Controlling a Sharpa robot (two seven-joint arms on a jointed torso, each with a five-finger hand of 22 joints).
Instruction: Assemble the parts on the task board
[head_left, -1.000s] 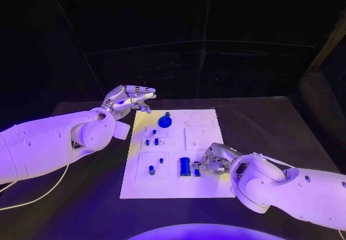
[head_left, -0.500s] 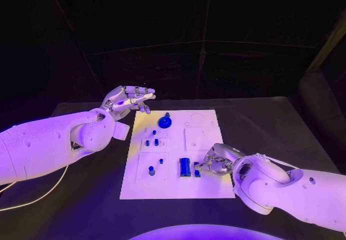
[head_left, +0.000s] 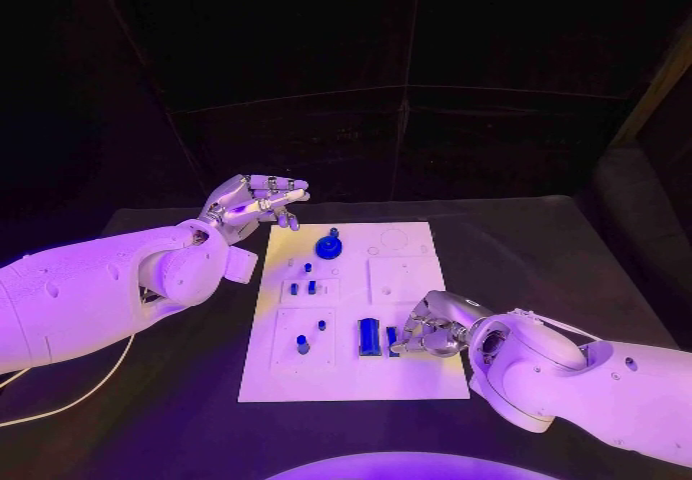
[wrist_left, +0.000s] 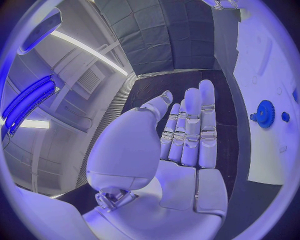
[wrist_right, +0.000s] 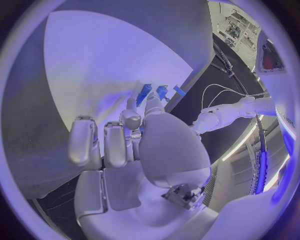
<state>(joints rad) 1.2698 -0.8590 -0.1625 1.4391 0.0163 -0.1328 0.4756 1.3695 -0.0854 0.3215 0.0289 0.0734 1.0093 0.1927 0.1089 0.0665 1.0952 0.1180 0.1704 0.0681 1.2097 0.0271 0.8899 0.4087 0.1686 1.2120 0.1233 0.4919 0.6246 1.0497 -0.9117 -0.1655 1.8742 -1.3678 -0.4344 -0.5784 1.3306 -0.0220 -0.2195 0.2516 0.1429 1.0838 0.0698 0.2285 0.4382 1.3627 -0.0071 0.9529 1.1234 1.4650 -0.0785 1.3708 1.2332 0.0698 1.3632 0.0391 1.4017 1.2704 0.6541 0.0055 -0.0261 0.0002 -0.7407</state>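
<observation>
My right robot hand (head_left: 423, 332) hovers over the board's (head_left: 411, 375) near right part, fingers curled beside a blue block (head_left: 371, 335); what it pinches, I cannot tell. My left robot hand (head_left: 257, 200) hovers spread past the far left corner.

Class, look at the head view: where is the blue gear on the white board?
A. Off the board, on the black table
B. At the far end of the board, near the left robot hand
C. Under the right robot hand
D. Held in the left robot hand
B. The blue gear stands at the far end of the white board, close to the raised left robot hand, which holds nothing.
</observation>
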